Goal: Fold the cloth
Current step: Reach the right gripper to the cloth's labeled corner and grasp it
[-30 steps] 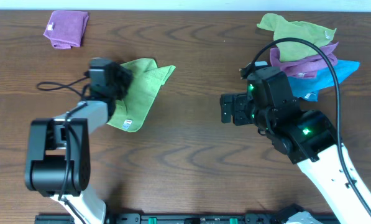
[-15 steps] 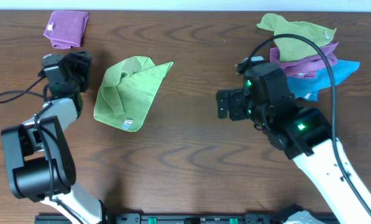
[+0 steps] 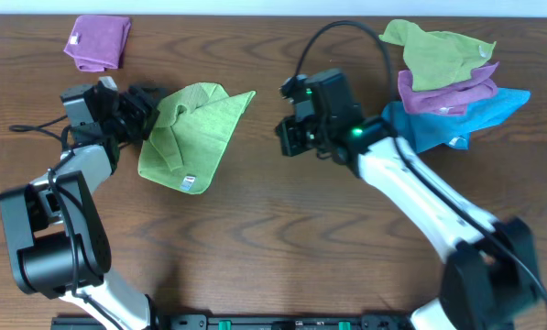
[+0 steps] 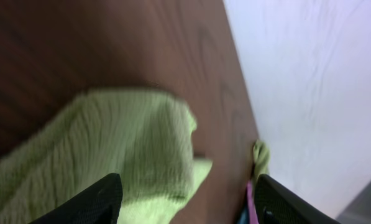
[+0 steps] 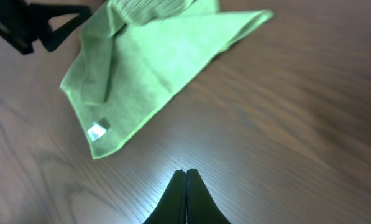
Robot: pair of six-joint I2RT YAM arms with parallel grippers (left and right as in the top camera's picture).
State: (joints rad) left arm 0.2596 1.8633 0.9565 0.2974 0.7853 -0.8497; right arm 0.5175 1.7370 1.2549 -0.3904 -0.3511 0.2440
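**A:** Which step are you on?

**B:** Picking an edge, I judge. The cloth [image 3: 195, 128] lies on the table [image 3: 273, 238], left of centre, only half folded. My left gripper [image 3: 143, 108] sits at its left edge, fingers spread, nothing between them. My right gripper [image 5: 185, 177] hangs over bare wood to the cloth's right, fingers pressed together, empty.

**A:** What does the next move call for?

**B:** A grip on one layer only. From my left wrist, the nearest part is a thick rumpled roll. I'd want to slide in low under the edge rather than pinch the whole bunch. My right would have to open before it could help with the far corner.

**A:** How does the cloth look?

**B:** Bright lime and fuzzy. Its upper left part is doubled over in a lumpy flap, and one flat corner points up and right. The tag [image 5: 97, 130] shows near the lower corner. The outline is lopsided, not a neat rectangle, so I reckon the fold isn't done.
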